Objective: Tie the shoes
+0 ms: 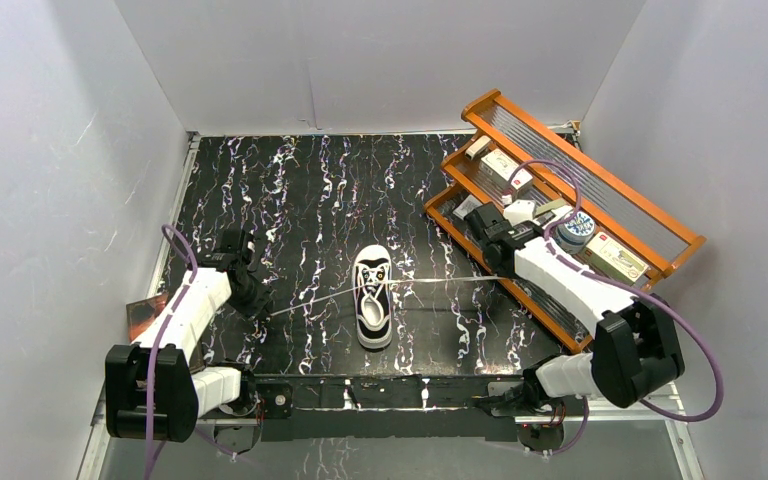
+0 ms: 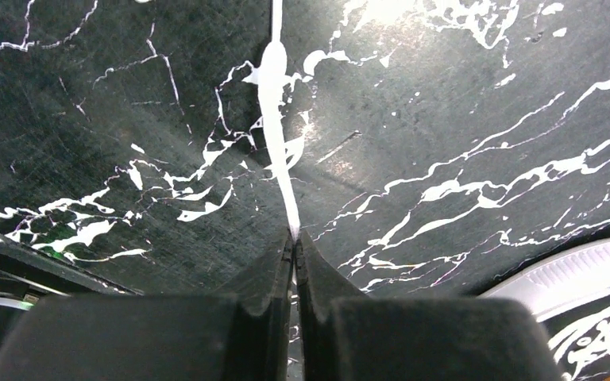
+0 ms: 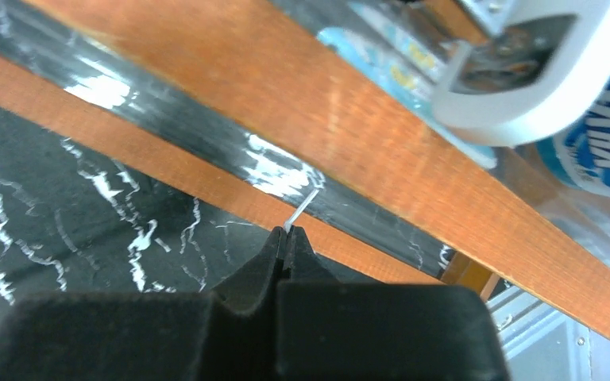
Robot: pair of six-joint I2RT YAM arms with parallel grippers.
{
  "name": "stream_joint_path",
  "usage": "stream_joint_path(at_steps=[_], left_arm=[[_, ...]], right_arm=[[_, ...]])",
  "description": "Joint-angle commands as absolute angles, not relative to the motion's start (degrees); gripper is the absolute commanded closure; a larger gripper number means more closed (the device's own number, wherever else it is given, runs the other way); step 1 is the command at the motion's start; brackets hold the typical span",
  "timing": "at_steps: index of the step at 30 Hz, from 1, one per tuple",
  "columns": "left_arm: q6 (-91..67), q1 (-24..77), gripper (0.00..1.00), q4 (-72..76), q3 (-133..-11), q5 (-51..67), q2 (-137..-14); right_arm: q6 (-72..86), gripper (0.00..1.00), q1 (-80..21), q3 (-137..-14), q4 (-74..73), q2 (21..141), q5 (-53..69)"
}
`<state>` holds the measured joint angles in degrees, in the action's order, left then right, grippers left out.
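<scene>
The small black sneaker (image 1: 373, 308) with white sole and toe cap lies in the middle of the black marbled table, toe toward the far edge. Its white laces (image 1: 440, 281) stretch taut to both sides. My left gripper (image 1: 260, 308) is shut on the left lace end; in the left wrist view the lace (image 2: 274, 103) runs away from the closed fingertips of this gripper (image 2: 295, 238). My right gripper (image 1: 500, 262) is shut on the right lace end, beside the rack; in the right wrist view the lace tip (image 3: 302, 213) pokes past that gripper (image 3: 287, 232).
An orange wooden rack (image 1: 580, 200) with small boxes and a round tin stands at the right, and its rail (image 3: 365, 151) is close in front of my right gripper. A brownish object (image 1: 145, 315) lies at the table's left edge. White walls enclose the table.
</scene>
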<state>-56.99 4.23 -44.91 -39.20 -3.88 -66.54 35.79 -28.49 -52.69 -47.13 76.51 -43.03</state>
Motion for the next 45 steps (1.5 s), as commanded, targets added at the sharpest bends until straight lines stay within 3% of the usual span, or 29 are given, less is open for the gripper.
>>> stream_joint_path(at_steps=[1,2,3,5,8,13,15,17,23,29,36,40,43,45], left_arm=[[-53.01,4.59,0.79,-45.63,-42.45,-1.70,-66.30],[-51.92,5.18,0.39,-45.51,-43.12,-0.54,-65.91],[-51.73,5.57,0.18,-46.67,-43.73,-0.52,-65.16],[-50.78,5.62,0.12,-49.40,-45.44,-0.93,-61.69],[-45.26,5.63,0.13,-49.77,-48.03,1.91,-57.07],[-28.21,7.91,0.38,-33.41,-46.69,23.37,-55.08],[-24.36,12.93,0.40,-28.80,-45.73,24.39,-57.20],[-18.83,18.11,0.50,-23.54,-45.71,24.38,-59.06],[-3.33,22.85,0.47,-26.24,-49.36,25.40,-70.65],[11.43,24.43,0.42,-20.32,-45.26,22.23,-71.41],[18.32,24.90,0.53,-16.99,-40.59,29.09,-75.53],[18.15,25.53,0.55,-10.06,-37.12,28.59,-73.97],[17.67,26.57,0.65,-4.64,-35.35,27.61,-75.14],[16.83,27.16,0.64,-0.84,-34.08,27.94,-76.13]], right_arm=[[28.36,1.00,-29.48,-53.72,-40.16,71.06,-36.54],[25.04,1.00,-29.68,-52.51,-35.79,68.56,-33.37],[22.74,1.00,-29.66,-51.75,-32.86,66.67,-30.06],[19.64,1.00,-29.70,-51.61,-30.58,64.40,-24.93],[16.68,1.00,-29.71,-53.12,-31.65,64.65,-18.73],[11.57,1.00,-29.79,-54.41,-30.75,65.51,-8.46],[11.20,1.00,-29.77,-55.14,-30.59,65.44,-7.23],[11.01,1.00,-29.79,-56.33,-30.59,65.52,-6.62],[10.80,1.00,-29.74,-58.58,-31.28,65.94,-5.28],[11.13,1.00,-29.79,-58.24,-30.21,64.98,-4.88],[11.14,1.00,-29.79,-59.06,-30.06,65.80,-5.09],[11.16,1.00,-29.79,-59.11,-29.97,65.96,-5.18],[11.16,1.00,-29.79,-58.99,-30.14,65.88,-4.94],[11.14,1.00,-29.77,-58.71,-30.15,65.76,-4.92]])
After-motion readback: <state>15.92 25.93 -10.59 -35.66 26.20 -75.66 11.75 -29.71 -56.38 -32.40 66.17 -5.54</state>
